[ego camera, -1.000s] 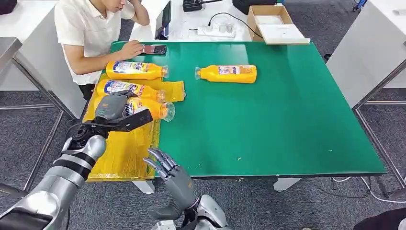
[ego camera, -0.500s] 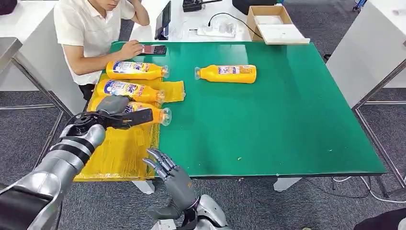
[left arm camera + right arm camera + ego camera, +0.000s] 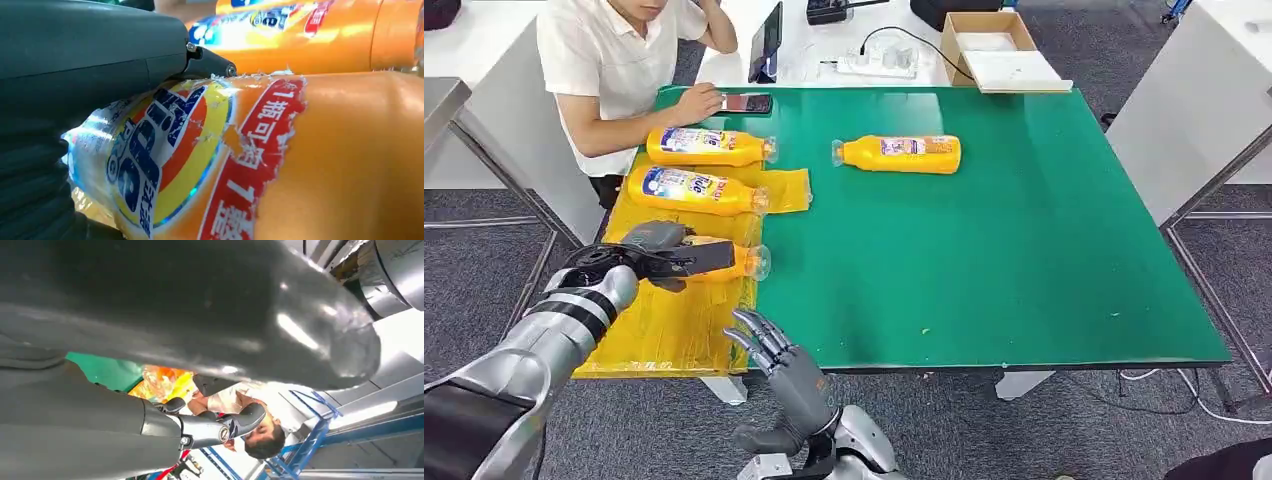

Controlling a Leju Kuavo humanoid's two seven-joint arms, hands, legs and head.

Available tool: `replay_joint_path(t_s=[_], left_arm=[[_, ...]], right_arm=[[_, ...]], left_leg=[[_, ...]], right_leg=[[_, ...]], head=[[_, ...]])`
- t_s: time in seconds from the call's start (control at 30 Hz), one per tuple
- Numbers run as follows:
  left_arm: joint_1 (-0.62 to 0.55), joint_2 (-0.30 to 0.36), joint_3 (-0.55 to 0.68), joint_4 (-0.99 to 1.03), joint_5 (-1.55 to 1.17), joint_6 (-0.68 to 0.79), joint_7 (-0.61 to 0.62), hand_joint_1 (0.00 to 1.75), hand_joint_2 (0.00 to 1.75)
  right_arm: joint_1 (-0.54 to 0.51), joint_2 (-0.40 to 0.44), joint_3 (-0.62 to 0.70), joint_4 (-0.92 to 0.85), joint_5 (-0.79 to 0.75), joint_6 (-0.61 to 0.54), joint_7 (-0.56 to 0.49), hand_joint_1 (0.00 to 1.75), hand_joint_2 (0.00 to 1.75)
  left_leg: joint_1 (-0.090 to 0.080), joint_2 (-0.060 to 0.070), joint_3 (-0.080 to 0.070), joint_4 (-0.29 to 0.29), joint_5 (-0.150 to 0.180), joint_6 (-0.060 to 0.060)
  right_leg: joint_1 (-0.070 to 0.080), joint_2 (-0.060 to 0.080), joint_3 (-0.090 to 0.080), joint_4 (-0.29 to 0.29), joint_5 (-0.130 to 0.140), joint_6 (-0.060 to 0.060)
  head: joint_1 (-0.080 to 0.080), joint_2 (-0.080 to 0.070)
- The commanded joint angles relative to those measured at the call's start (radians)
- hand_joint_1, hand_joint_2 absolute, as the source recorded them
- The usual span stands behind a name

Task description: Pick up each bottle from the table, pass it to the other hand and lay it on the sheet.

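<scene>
The green surface (image 3: 984, 250) carries a yellow sheet (image 3: 674, 320) along its left edge, with two orange bottles (image 3: 696, 189) on the sheet's far part. Another bottle (image 3: 899, 153) lies on bare green, far centre. A phone (image 3: 744, 103) sits far left.

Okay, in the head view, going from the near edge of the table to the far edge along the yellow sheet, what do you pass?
Right robot hand → bottle held by the left robot hand → second bottle → third bottle → phone under a person's hand.
</scene>
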Motion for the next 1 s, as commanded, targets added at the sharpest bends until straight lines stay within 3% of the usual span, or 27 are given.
replay_joint_path(t_s=[0.03,0.1,0.43,0.73,0.87,1.0], left_arm=[[-0.004,-0.024,0.006,0.13,0.041,0.017,0.003,0.0,1.75],[0.008,-0.024,0.056,0.119,0.107,-0.009,-0.061,0.0,1.75],[0.006,-0.021,0.057,0.114,0.109,-0.011,-0.065,0.0,1.75],[0.054,-0.015,0.116,0.045,0.225,-0.021,-0.171,0.0,1.75],[0.108,-0.013,0.19,-0.032,0.343,-0.032,-0.271,0.0,1.75],[0.251,0.001,0.351,-0.221,0.676,-0.172,-0.372,0.0,1.75]], right_arm=[[-0.027,0.023,0.023,0.088,-0.016,0.0,-0.033,0.0,0.0],[-0.028,0.022,0.033,0.091,-0.018,0.001,-0.033,0.0,0.0],[-0.029,0.022,0.034,0.093,-0.019,-0.001,-0.033,0.0,0.0],[-0.036,0.02,0.061,0.118,-0.036,-0.013,-0.033,0.0,0.0],[-0.033,0.016,0.07,0.116,-0.041,-0.017,-0.033,0.0,0.0],[-0.032,0.002,0.104,0.098,-0.067,-0.022,-0.033,0.0,0.0]], left_leg=[[0.0,0.002,0.003,-0.001,-0.001,-0.001],[0.001,0.001,0.004,-0.002,-0.001,-0.001],[0.001,0.001,0.002,-0.001,-0.001,-0.001],[0.001,0.001,0.006,-0.002,-0.002,-0.001],[0.001,0.001,0.004,-0.001,-0.001,-0.001],[0.0,0.003,0.003,-0.002,-0.001,-0.001]], right_leg=[[0.0,0.0,0.003,-0.001,-0.001,-0.001],[0.001,0.0,0.004,-0.001,-0.001,-0.001],[0.001,0.0,0.002,-0.001,-0.001,-0.001],[0.001,-0.001,0.006,-0.001,-0.002,-0.002],[0.001,0.0,0.004,-0.001,-0.001,-0.001],[0.0,0.002,0.002,-0.001,0.0,-0.001]], head=[[0.0,0.0],[0.0,0.0],[0.0,0.0],[0.0,0.0],[0.0,0.0],[0.0,0.0]])
